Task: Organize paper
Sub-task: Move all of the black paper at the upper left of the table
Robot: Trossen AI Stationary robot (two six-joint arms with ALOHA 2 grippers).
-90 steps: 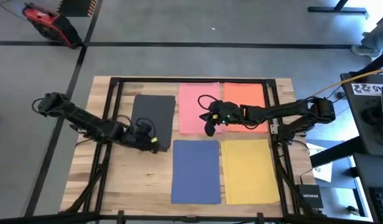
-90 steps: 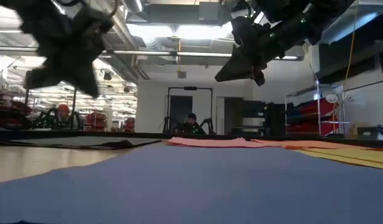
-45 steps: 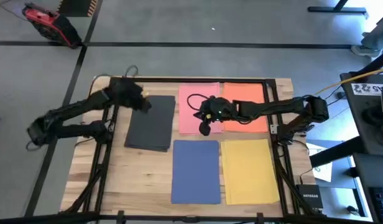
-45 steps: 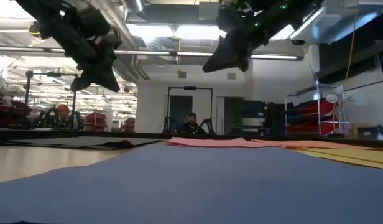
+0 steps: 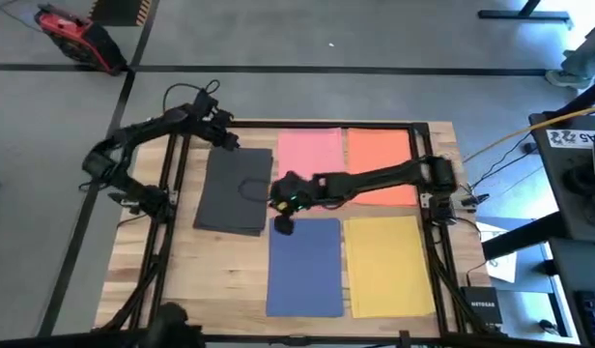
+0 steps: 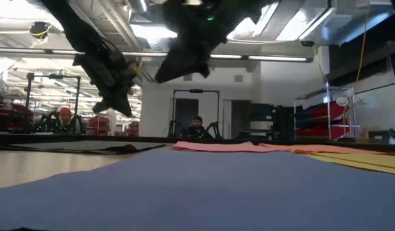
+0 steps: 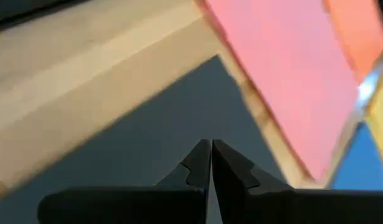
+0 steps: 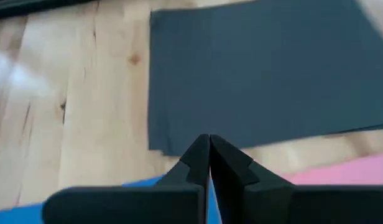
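You have five sheets lying flat on the wooden desk (image 5: pixel 182 280): the black sheet (image 5: pixel 236 189) at the left, the pink sheet (image 5: pixel 310 155) and orange-red sheet (image 5: pixel 380 155) side by side along the far edge, the blue sheet (image 5: pixel 304 265) and yellow sheet (image 5: pixel 388 264) side by side along the near edge. Your left gripper (image 5: pixel 223 138) hangs above the black sheet's far corner, fingers (image 7: pixel 198 167) pressed together and holding nothing. Your right gripper (image 5: pixel 283 205) reaches across to where black, pink and blue nearly meet, its fingers (image 8: pixel 194 158) likewise closed and empty.
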